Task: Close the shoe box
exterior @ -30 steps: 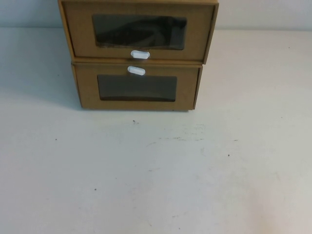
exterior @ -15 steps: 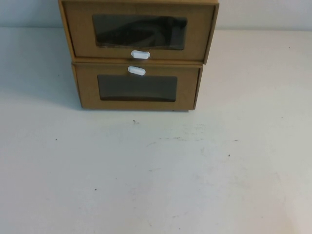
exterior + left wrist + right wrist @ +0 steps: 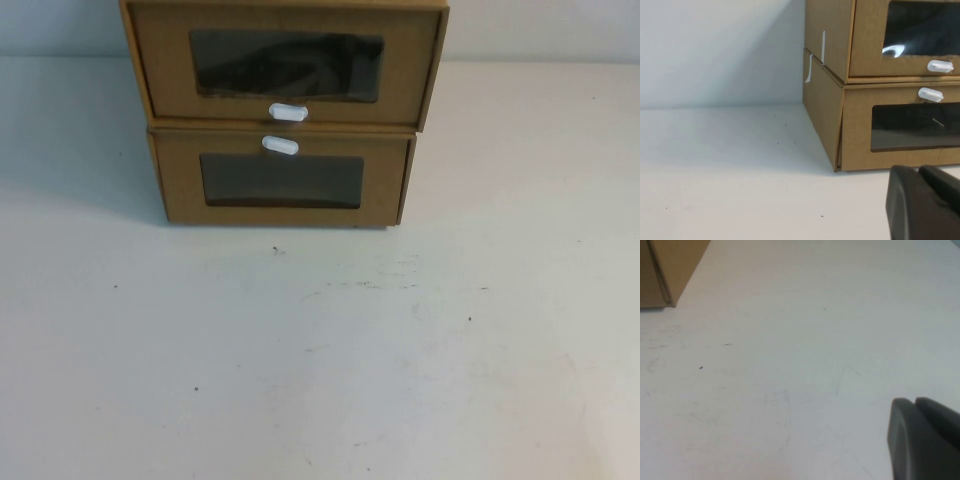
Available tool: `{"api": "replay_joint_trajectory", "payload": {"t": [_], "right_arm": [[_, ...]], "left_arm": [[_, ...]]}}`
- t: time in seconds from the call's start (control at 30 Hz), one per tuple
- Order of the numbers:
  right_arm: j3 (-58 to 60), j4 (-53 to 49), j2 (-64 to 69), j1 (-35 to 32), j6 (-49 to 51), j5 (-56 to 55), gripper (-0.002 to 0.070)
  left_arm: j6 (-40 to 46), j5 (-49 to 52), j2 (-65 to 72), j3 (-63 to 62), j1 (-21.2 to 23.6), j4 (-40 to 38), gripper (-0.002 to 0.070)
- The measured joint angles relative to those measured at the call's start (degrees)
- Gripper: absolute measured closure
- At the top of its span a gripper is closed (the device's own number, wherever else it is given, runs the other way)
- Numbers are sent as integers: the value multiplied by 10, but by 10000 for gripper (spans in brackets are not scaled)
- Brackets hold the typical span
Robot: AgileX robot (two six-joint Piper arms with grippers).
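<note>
- The left gripper [image 3: 925,200] shows only as a dark corner in its wrist view, low before the boxes; how its jaws stand I cannot tell.
- The right gripper [image 3: 925,437] is also cut off, over the bare table [image 3: 320,360], well apart from the boxes.
- Nothing has changed since a second ago; closing is not begun.
- The shoe box [image 3: 285,65] sits on top of the lower box [image 3: 280,180], at the table's far edge.
- Its contents are dark, unreadable.

Left pincer [image 3: 925,202]: only a dark grey to black, matte body part shows in the left wrist view, with rounded edges and a seam or groove running between two moulded pieces. Right pincer [image 3: 925,437]: same dark matte moulding with rounded corner and one groove, seen in the right wrist view. Neither arm appears in the high view.
</note>
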Motion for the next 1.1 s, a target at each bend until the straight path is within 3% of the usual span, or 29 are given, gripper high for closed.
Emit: {"api": "replay_joint_trajectory", "payload": {"t": [0.6, 0.67, 0.83, 1.1], "right_arm": [[0, 0, 0, 0, 1, 0, 688], [0, 0, 0, 0, 1, 0, 688], [0, 0, 0, 0, 1, 0, 688], [0, 0, -1, 0, 1, 0, 688]], "left_arm": [[0, -7, 0, 0, 0, 3, 678], [-10, -8, 0, 0, 0, 30, 678], [-113, 33, 0, 0, 7, 182, 678], [-142, 167, 0, 0, 54, 231, 678]]}}
